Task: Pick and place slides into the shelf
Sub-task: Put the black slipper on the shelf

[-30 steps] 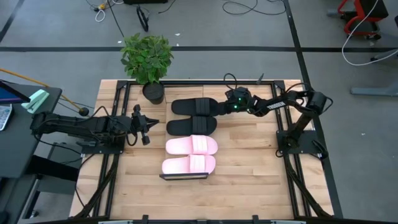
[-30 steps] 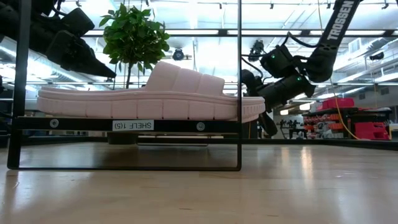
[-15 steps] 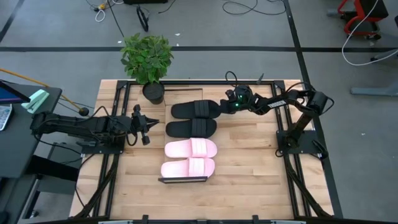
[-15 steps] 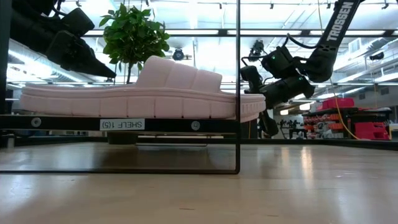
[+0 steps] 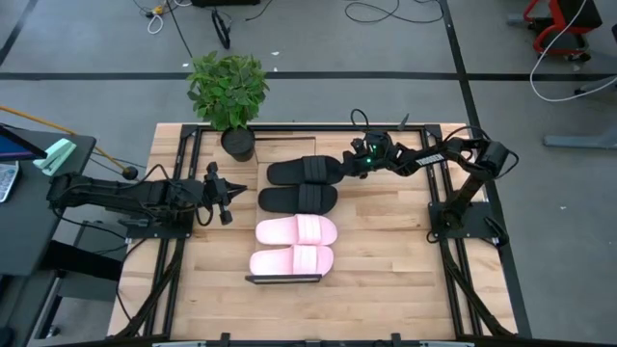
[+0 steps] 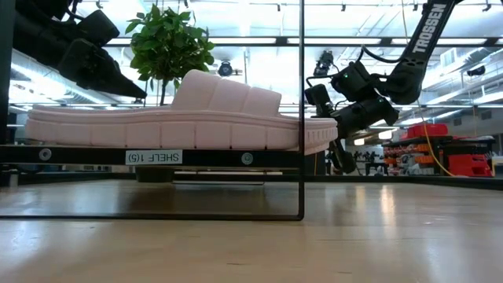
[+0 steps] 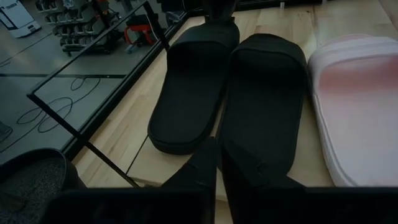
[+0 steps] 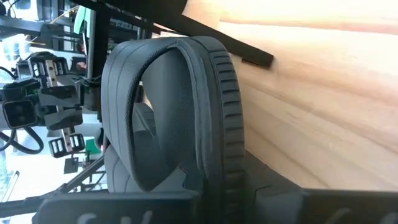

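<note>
Four slides lie side by side on the shelf (image 5: pixel 284 279), which runs from the table's near side to its far side. The two pink slides (image 5: pixel 294 243) are at the near end. A black slide (image 5: pixel 299 199) and the far black slide (image 5: pixel 307 171) lie beyond them. In the low view the nearest pink slide (image 6: pixel 181 118) sits on the shelf board (image 6: pixel 94 156) and hides the others. My right gripper (image 5: pixel 355 164) is shut on the far black slide's right end. My left gripper (image 5: pixel 227 198) waits shut, left of the shelf. My right gripper (image 8: pixel 217 186) pinches the far black slide by its sole's rim (image 8: pixel 227 143) at the right end, just beside the strap (image 8: pixel 134 81). It comes slanting down from the table's right, along the slide. The gripper's body hides the fingertips. The slide lies flat in the row.
A potted plant (image 5: pixel 228 92) stands at the table's far edge, just left of the shelf's far end. The shelf's thin black frame (image 6: pixel 302 110) rises above the slides. Bare plank tabletop (image 5: pixel 386 251) lies right of the shelf.
The right gripper has crept a little to the right while keeping hold of the far black slide. That slide has shifted toward the near edge. The shelf with the other slides has slid a little the same way and shows larger and further left in the low view.
</note>
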{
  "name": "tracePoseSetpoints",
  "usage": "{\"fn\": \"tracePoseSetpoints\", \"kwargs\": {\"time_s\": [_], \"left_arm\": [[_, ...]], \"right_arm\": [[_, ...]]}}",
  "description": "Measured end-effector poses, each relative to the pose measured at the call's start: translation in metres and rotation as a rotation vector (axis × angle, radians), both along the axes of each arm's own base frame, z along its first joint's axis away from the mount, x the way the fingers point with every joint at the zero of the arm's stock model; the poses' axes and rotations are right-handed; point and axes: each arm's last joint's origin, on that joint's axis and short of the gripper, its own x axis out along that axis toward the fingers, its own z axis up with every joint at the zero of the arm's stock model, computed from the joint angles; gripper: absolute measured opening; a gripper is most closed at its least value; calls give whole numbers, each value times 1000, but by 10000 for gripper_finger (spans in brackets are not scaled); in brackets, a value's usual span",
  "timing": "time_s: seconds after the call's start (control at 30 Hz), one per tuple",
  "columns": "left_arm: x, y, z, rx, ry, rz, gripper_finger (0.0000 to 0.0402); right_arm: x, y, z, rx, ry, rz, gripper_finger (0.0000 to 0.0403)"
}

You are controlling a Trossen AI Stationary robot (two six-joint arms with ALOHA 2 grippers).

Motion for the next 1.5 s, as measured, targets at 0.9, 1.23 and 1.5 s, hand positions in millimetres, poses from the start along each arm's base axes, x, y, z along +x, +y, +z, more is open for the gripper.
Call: {"fn": "tracePoseSetpoints", "kwargs": {"time_s": [0.9,1.23,1.5], "left_arm": [[0,0,0,0,0,0,34],[0,0,0,0,-1,0,24],[0,0,0,0,-1,0,35]], "right_arm": [[-3,1,-6,36,56,-10,41],[-1,2,-4,54,40,-27,41],[-2,2,-6,51,60,-26,41]]}}
